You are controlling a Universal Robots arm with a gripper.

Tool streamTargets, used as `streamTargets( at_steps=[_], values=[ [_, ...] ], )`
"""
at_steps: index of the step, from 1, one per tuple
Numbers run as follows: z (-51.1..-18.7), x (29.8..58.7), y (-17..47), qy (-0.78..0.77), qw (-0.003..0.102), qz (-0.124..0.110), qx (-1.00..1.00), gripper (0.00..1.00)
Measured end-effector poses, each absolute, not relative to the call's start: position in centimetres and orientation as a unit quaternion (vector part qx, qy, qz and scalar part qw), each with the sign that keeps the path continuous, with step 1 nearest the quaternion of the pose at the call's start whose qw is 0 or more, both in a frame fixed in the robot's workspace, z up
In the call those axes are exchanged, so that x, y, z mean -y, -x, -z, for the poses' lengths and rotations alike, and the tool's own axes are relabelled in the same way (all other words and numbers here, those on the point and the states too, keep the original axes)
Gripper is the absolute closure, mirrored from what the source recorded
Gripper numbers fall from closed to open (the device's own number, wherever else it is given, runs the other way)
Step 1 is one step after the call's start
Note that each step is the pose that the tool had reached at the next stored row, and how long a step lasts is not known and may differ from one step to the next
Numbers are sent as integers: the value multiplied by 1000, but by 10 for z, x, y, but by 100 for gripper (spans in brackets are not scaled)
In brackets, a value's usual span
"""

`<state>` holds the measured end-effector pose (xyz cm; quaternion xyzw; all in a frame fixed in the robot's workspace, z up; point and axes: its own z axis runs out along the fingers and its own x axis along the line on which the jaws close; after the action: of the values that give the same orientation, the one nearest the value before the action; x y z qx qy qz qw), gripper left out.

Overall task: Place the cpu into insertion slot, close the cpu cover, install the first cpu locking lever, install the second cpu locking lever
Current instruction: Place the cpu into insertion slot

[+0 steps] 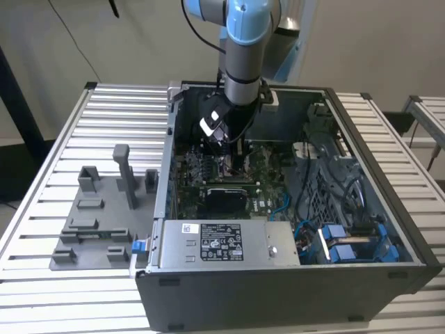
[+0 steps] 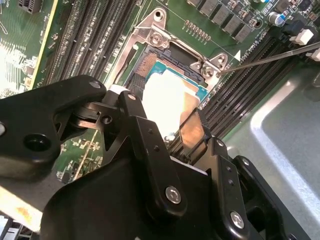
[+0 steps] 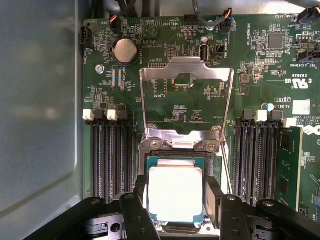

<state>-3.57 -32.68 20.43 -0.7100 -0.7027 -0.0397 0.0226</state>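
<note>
The cpu [image 3: 175,172] is a pale square chip lying flat in the insertion slot [image 3: 214,161] on the green motherboard. My gripper [image 3: 176,194] hangs right over it, one black finger against each of two opposite cpu edges, shut on the chip. The second wrist view shows the same hold: the cpu [image 2: 167,92], the gripper [image 2: 160,114] and the slot's brown contact field [image 2: 144,70] beside it. The cpu cover [image 3: 186,70], a silver frame with a square window, stands swung open behind the slot. A thin locking lever [image 2: 272,56] sticks out from the slot's corner. In the exterior view the gripper [image 1: 233,152] reaches down into the computer case.
Black memory slots [image 3: 111,155] run along both sides of the socket. The open computer case [image 1: 389,209] has tall walls around the board, blue cables [image 1: 341,243] and a grey labelled box [image 1: 222,243] at the front. A grey fixture plate [image 1: 97,216] lies on the slatted table.
</note>
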Motion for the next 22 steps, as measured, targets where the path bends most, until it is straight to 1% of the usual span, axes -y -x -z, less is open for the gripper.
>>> streamTargets(
  at_steps=[22],
  values=[
    [-202, 333, 38, 711, 22, 41, 702, 45]
  ],
)
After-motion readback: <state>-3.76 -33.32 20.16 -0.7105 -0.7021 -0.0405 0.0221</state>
